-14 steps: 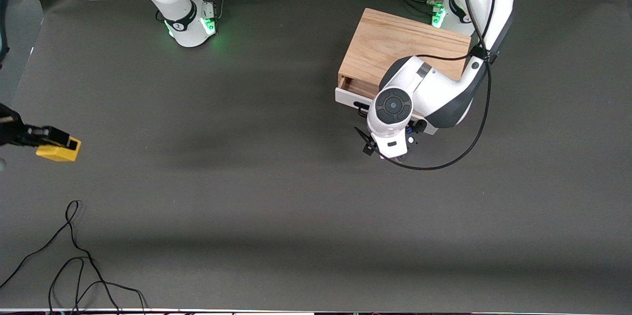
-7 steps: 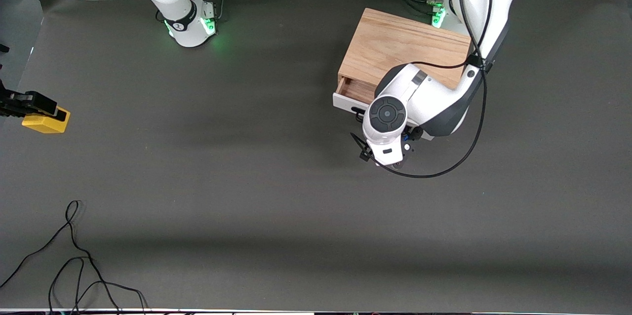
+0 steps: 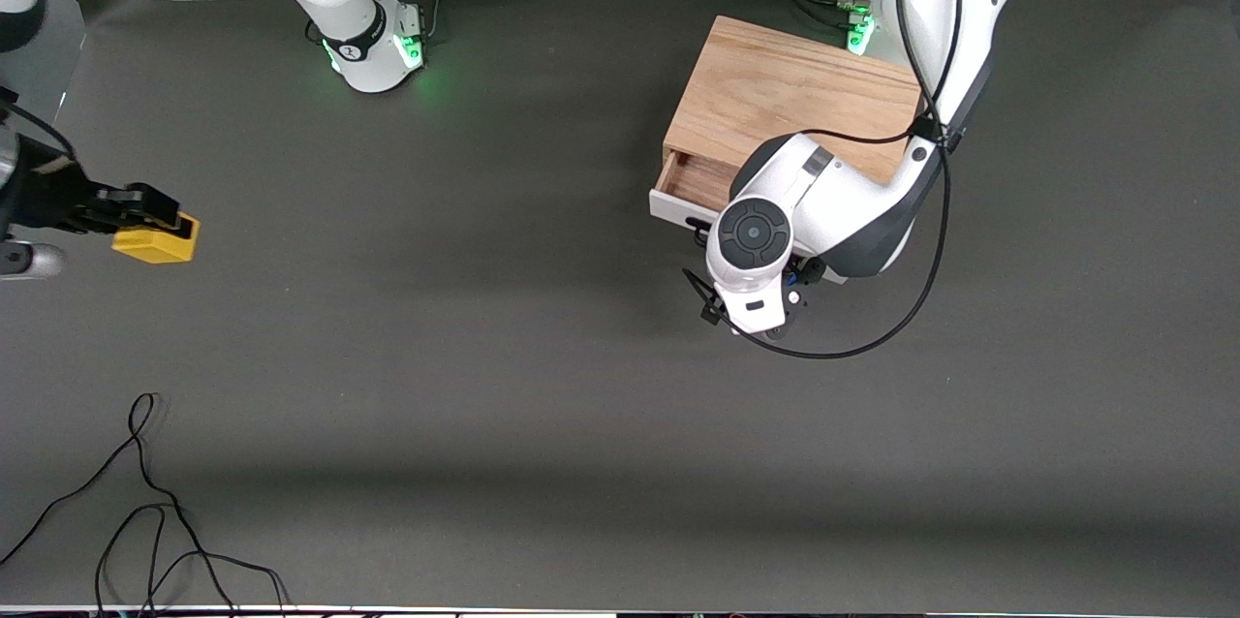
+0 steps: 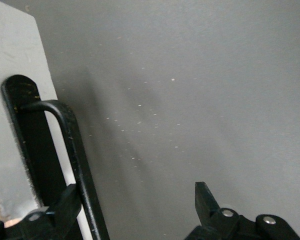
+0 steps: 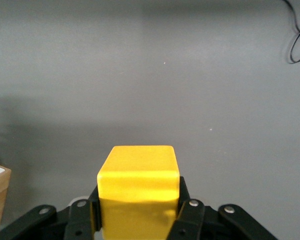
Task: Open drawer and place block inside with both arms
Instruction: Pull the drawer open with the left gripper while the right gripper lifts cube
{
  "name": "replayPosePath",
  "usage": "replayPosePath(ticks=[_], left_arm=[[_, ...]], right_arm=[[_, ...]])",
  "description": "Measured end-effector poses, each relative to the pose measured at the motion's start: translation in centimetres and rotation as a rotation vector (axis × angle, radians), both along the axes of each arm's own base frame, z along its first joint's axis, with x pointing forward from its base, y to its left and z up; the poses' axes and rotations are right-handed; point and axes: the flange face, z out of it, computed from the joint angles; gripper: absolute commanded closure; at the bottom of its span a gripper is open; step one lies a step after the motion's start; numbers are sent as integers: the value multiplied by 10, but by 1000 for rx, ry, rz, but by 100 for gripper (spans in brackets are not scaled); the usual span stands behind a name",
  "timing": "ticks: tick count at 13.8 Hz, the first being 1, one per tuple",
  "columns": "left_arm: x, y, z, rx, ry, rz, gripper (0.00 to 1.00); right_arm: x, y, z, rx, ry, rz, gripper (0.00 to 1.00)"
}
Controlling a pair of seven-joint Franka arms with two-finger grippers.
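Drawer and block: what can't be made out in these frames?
- Drawer inside: front view, mostly hidden under the left arm and the cabinet top; contents unknown.
- Handle: front view, covered by the left arm; left wrist view cuts it off at the edge.
- Left gripper: open around the handle; contact unclear.
- Right gripper: shut on the block; front view edge cuts off its arm.

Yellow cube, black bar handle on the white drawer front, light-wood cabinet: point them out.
Yellow cube [image 5: 138,182]: right wrist view, its front face, between the right gripper's fingers.
Black bar handle [image 4: 75,150]: left wrist view, mid-bar.
Light-wood cabinet [image 3: 775,90]: front view, bare top panel.
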Motion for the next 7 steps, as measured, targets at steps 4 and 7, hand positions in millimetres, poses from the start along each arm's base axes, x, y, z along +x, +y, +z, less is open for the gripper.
replayPosePath(ticks=[4,7], left_arm=[[7,-2,1,-14,-15,3,0],[10,-4,3,-30,-37,5,0]], right_arm=[[11,44,-16,-9,-4,-4,100],[14,55,-22,-14,0,-26,100]])
